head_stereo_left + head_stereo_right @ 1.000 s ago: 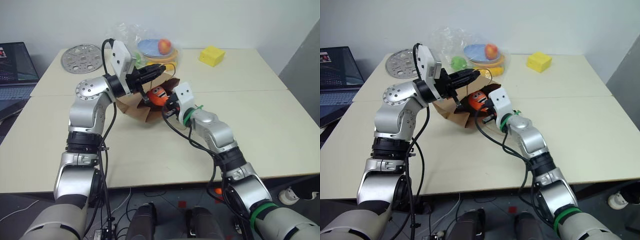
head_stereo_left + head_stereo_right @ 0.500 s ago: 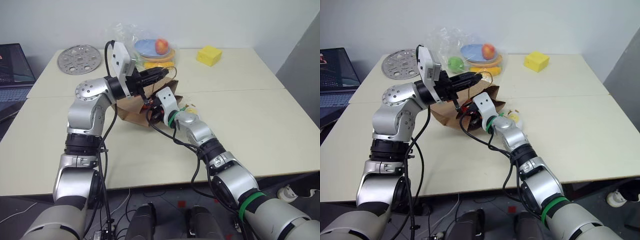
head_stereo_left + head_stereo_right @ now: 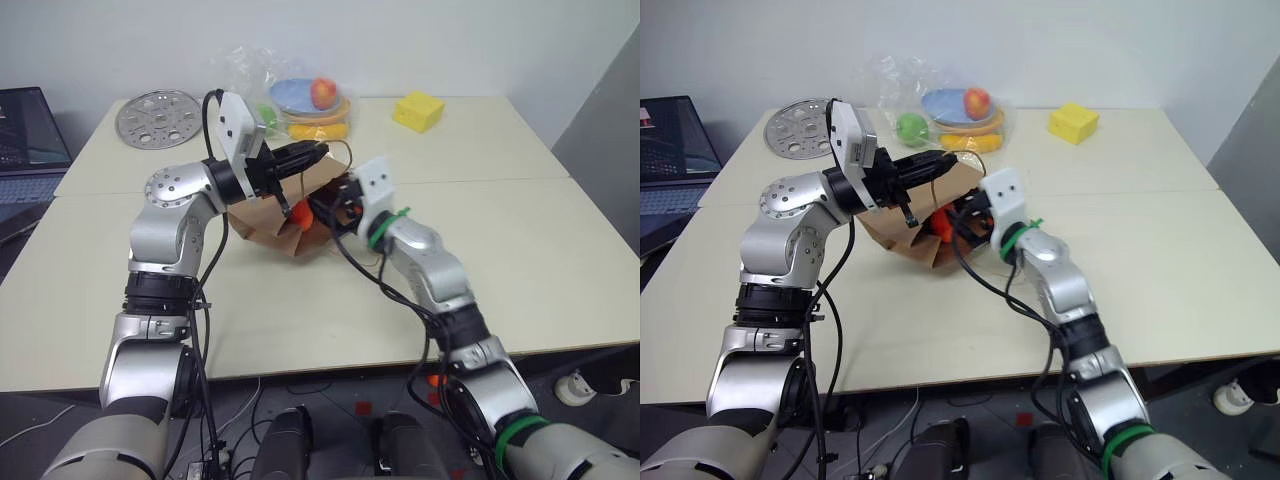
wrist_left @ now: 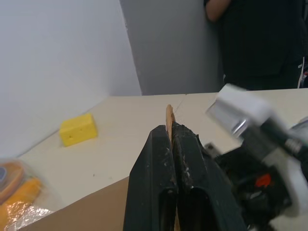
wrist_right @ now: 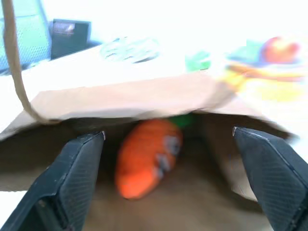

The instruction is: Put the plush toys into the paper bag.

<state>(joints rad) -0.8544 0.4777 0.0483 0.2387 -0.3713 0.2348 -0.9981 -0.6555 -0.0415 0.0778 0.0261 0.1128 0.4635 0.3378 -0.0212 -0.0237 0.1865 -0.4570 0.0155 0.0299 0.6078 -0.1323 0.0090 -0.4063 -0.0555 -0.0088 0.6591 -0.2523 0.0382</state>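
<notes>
Bare tabletop (image 3: pixel 300 310) nearest me, then my right gripper (image 5: pixel 168 183) gaping empty at the paper bag (image 3: pixel 270 215) mouth; carrot plush (image 5: pixel 147 156) lies inside. My left gripper (image 4: pixel 172 144) pinches the bag's twine handle. Beyond, wrapped fruit (image 3: pixel 310 100).

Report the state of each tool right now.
Left tool: shut on the paper bag handle.
Right tool: open, holding nothing; the carrot plush lies inside the bag.

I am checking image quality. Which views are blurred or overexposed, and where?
Right wrist view: background washed out white, carrot plush and paper bag soft. Left wrist view: right gripper smeared by motion blur, yellow block sharp. Head views: evenly lit, sharp except the motion-blurred right gripper and forearm.
</notes>
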